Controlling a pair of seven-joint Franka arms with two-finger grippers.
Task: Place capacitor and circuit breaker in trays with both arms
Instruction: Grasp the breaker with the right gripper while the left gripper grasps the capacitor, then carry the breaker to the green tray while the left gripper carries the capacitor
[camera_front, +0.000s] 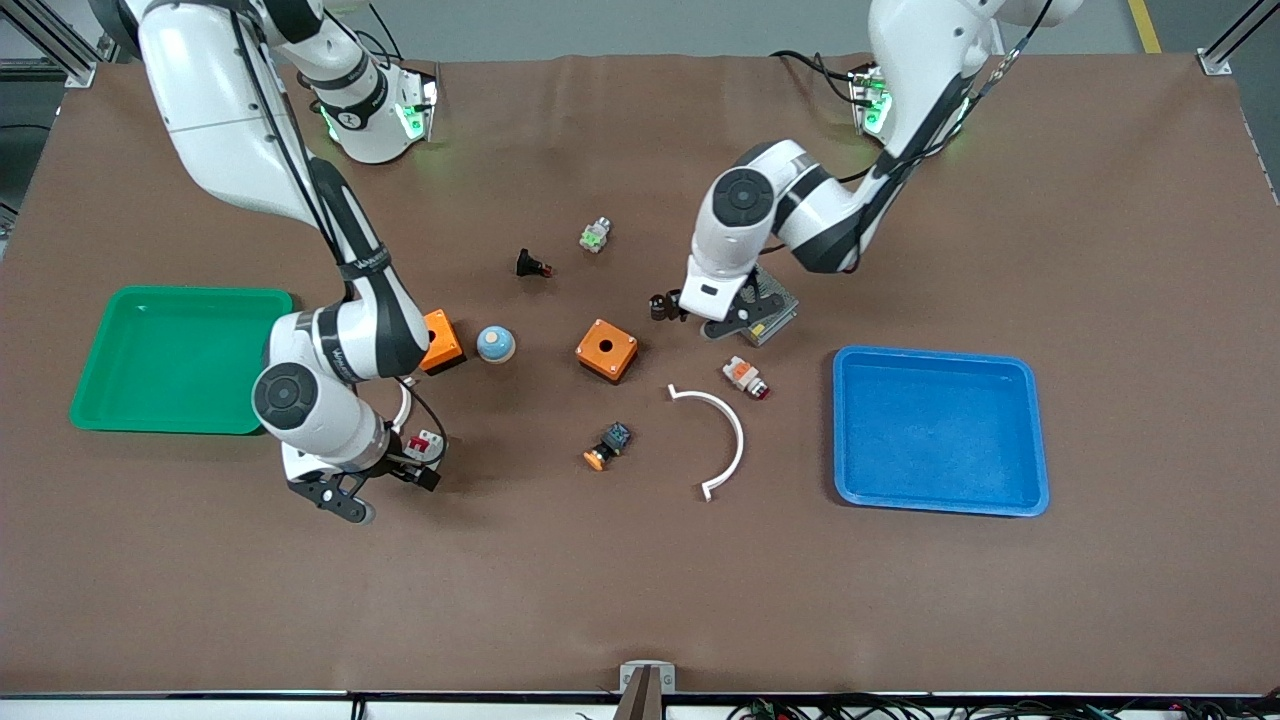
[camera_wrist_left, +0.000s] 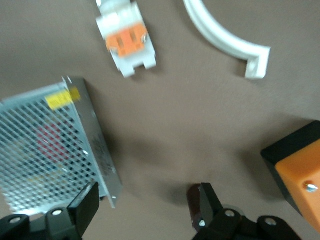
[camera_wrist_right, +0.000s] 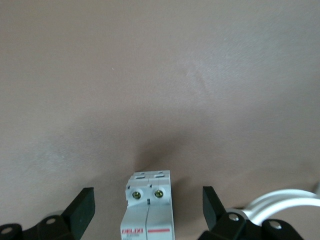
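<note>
The right gripper (camera_front: 425, 462), a black 2-finger tool on a white jointed arm, sits low over the small white-grey circuit breaker (camera_front: 424, 443) with red levers, which rests on the brown table mat (camera_front: 640, 600) nearly a tray's width away from the green plastic tray (camera_front: 180, 358), about level with that tray's edge nearest the front camera. In the right wrist view the breaker (camera_wrist_right: 149, 205) stands between the 2 spread fingers (camera_wrist_right: 80, 210) with clear gaps on both sides, so the jaws are released and grasp nothing. The left gripper (camera_front: 672, 306) hangs close to the mat well apart from the green tray, toward the left arm's end of the table, next to the perforated silver metal box (camera_front: 768, 305). The tiny dark capacitor (camera_front: 657, 306) appears right against one finger; in the left wrist view it (camera_wrist_left: 194, 204) shows as a dark cylinder touching that finger (camera_wrist_left: 210, 205), while the other finger stands wide off, so these jaws are also released. Judging the risks: the capacitor is small and off centre, so closing could tip it or flick it away toward the orange square box (camera_front: 606, 350). The right jaws could pinch the breaker too near its end and let it swivel, and the curved white strip (camera_wrist_right: 285, 202) beside one finger might get snagged.
</note>
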